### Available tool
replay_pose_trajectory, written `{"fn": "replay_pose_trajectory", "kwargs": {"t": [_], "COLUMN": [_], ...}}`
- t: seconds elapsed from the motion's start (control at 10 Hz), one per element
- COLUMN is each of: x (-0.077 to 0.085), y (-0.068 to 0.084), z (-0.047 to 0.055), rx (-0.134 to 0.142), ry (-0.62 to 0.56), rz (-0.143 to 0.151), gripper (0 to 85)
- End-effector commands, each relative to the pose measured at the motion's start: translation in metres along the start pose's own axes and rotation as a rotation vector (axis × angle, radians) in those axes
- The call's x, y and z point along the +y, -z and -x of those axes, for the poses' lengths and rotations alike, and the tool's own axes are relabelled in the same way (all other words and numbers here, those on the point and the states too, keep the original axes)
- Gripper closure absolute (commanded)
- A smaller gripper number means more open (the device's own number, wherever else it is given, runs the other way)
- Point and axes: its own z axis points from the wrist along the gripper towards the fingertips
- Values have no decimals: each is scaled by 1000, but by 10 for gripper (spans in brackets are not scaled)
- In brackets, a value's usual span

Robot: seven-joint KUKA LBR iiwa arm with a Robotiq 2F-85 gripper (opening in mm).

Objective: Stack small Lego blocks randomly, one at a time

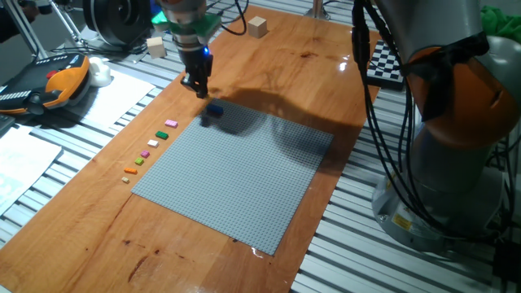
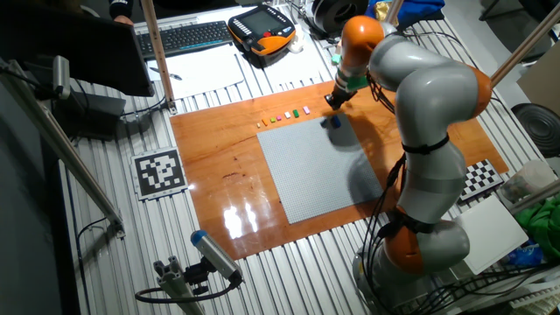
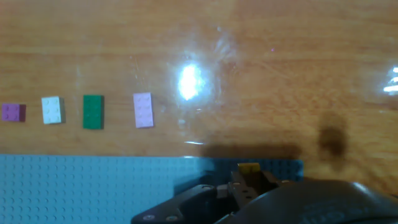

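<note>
A blue small Lego block point(image 1: 215, 110) sits on the grey baseplate point(image 1: 236, 179) near its far corner, also seen as the blue block point(image 2: 333, 122). My gripper point(image 1: 197, 85) hangs just above and beside that corner. In the hand view my gripper point(image 3: 249, 177) looks shut on a small yellow block point(image 3: 249, 167), and the blue block is hidden there. On the wood beside the plate lie loose blocks in a row: pink point(image 3: 143, 110), green point(image 3: 93, 112), white point(image 3: 52, 109) and purple point(image 3: 12, 112). The row point(image 1: 151, 146) ends with a tan block point(image 1: 130, 171).
One plain wooden cube rests at the far end of the wooden board, and another sits off the board to its left. A teach pendant point(image 1: 49, 85) and papers lie off the board to the left. A checkerboard marker point(image 1: 383, 61) sits at the right, by the robot base point(image 1: 456, 146).
</note>
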Motion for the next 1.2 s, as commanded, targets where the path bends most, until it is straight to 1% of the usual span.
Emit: {"fn": "replay_pose_trajectory", "kwargs": {"t": [0.0, 0.1, 0.2, 0.3, 0.4, 0.7, 0.9, 1.1], "x": [-1, -1, 1, 1, 0, -1, 0, -1], "y": [-5, -9, -10, -10, -11, -15, -16, -17], "z": [-4, -8, -11, -11, -11, -15, -15, -15], "rx": [-4, -9, -4, 1, 1, 0, 0, 0], "ry": [-1, 1, -2, -1, 1, -5, -15, -19], "rz": [4, 4, 6, 0, 0, 5, 9, 8], "gripper": [850, 850, 850, 850, 850, 850, 850, 850]}}
